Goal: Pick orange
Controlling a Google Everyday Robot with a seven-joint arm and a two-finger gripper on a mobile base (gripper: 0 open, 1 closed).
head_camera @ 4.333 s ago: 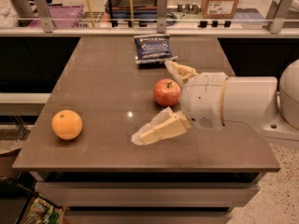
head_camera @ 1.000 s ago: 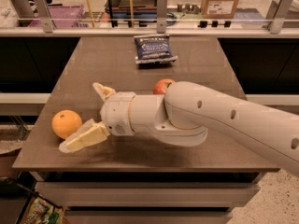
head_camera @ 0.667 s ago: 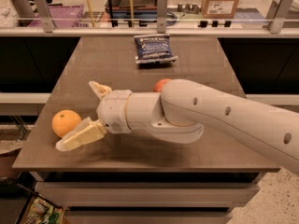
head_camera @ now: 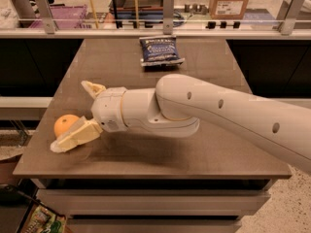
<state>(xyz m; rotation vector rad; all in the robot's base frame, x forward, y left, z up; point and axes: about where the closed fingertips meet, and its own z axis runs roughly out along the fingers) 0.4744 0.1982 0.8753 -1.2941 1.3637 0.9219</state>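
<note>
The orange (head_camera: pixel 63 124) sits on the brown table (head_camera: pixel 204 57) near its front left edge. My gripper (head_camera: pixel 69 116) reaches in from the right on a long white arm and is open. Its near cream finger (head_camera: pixel 75 137) lies in front of the orange and covers its lower right part. The far finger (head_camera: pixel 92 88) stands behind and to the right of the orange. The orange lies at the mouth of the jaws, not clasped.
A dark blue snack bag (head_camera: pixel 160 50) lies at the table's back middle. The white arm (head_camera: pixel 218 115) crosses the table's right half and hides what is behind it. A railing and shelves run along the back. The table's front edge is close to the orange.
The gripper has moved further left and forward, towards the orange, and its near finger now overlaps the fruit. The orange has not moved. The red apple is now hidden behind the arm.
</note>
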